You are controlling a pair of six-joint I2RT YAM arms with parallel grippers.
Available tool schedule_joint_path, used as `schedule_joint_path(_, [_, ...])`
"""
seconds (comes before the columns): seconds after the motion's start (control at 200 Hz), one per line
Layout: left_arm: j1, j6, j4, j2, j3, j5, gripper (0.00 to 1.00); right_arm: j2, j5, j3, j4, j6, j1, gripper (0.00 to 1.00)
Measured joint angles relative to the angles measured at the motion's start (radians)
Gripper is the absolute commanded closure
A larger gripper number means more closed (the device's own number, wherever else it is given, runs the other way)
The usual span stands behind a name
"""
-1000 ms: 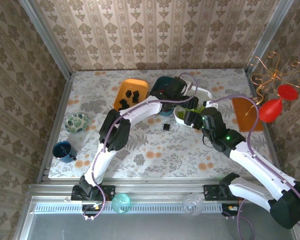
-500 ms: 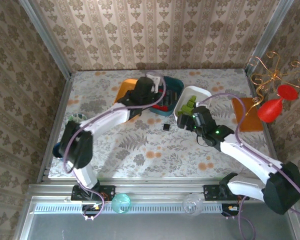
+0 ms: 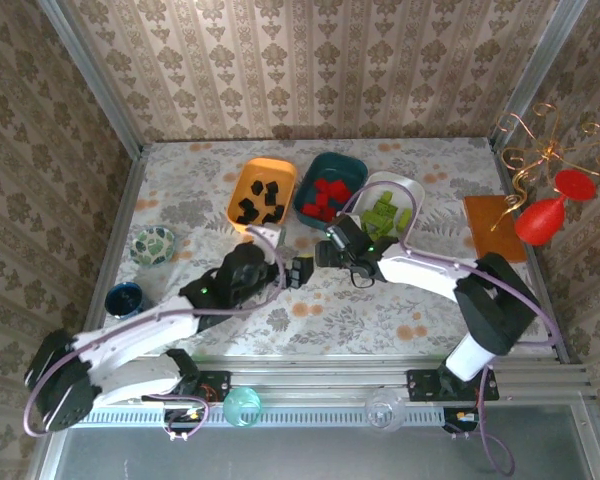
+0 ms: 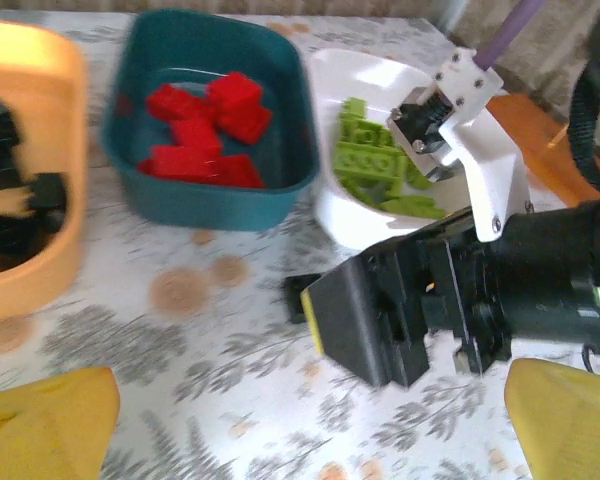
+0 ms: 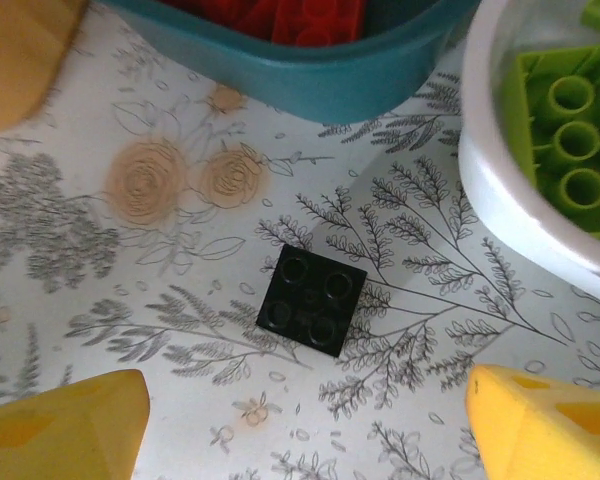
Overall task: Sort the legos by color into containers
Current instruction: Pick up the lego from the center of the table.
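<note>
I read the sort as nearly done. The orange tub [image 3: 265,168] holds black legos [image 3: 260,202], the teal tub [image 3: 342,164] red legos [image 3: 325,196], and the white tub [image 3: 406,186] lime-green legos [image 3: 380,216]. My left hand [image 3: 298,272] hangs open and empty. One black brick [image 5: 311,300], seemingly the last, lies loose on the bench [image 3: 195,195] beneath my right hand [image 5: 305,420], whose fingers are spread and grip nothing.

We find the teal tub [image 5: 310,75] cut off at top, the white tub [image 5: 502,205] at right. The orange tub [image 5: 15,50] is blurred.
</note>
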Motion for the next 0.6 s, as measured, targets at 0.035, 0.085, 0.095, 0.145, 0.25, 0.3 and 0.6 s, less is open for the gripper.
schedule_joint_path(0.035, [0.0, -0.004, -0.001, -0.051, -0.037, -0.021, 0.0, 0.032, 0.003, 0.016, 0.0, 0.005, 0.001, 0.21])
schedule_joint_path(0.085, [0.001, -0.011, -0.003, -0.113, -0.08, -0.042, 0.0, 0.072, 0.006, 0.039, -0.001, 0.013, 0.003, 0.24])
schedule_joint_path(0.095, [0.0, -0.014, -0.003, -0.124, -0.089, -0.045, 0.0, 0.08, 0.008, 0.043, -0.001, 0.018, 0.003, 0.25])
schedule_joint_path(0.145, [0.0, -0.023, -0.017, -0.169, -0.119, -0.063, 0.0, 0.114, 0.014, 0.063, -0.001, 0.021, 0.003, 0.27])
schedule_joint_path(0.25, [0.0, -0.041, -0.064, -0.229, -0.148, -0.092, 0.0, 0.171, 0.029, 0.105, -0.004, 0.035, 0.003, 0.32])
schedule_joint_path(0.3, [0.0, -0.049, -0.081, -0.246, -0.153, -0.1, 0.0, 0.188, 0.033, 0.116, -0.004, 0.042, 0.003, 0.33])
schedule_joint_path(0.6, [0.0, -0.07, -0.141, -0.291, -0.163, -0.126, 0.0, 0.268, 0.061, 0.163, -0.023, 0.053, 0.003, 0.57])
